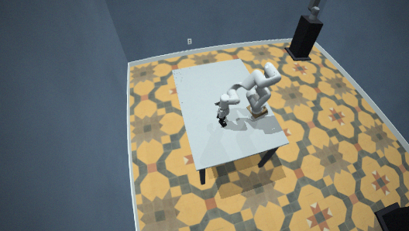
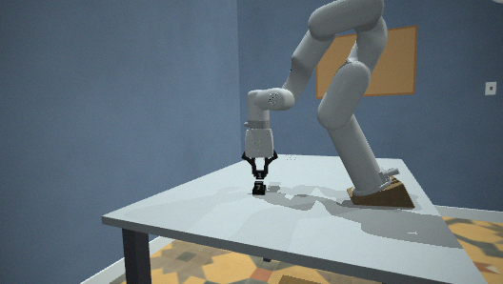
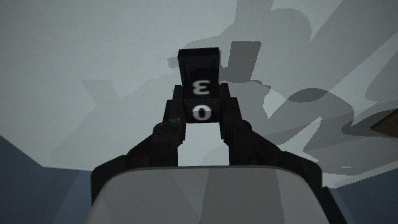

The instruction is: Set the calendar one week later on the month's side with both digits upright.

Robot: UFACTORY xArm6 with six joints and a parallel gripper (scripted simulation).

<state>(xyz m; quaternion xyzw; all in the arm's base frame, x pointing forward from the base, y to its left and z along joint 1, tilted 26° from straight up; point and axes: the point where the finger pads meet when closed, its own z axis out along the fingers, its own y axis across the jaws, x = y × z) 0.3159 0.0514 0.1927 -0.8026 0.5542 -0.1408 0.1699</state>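
My gripper points straight down and is shut on a small black calendar cube. In the wrist view this cube shows a white 0 between the fingers and a 3 on the face beyond it. Right under it a second black piece showing a white 7 stands on the grey table. In the wrist view it is a dark block just past the held cube. I cannot tell the tray from the cube in that piece, nor whether the held cube touches it. From the overhead camera the gripper is over the table's middle.
The arm's base sits on a brown wooden wedge at the table's right side, also seen from overhead. The table's near edge lies well in front of the gripper. A black pedestal stands on the floor far off.
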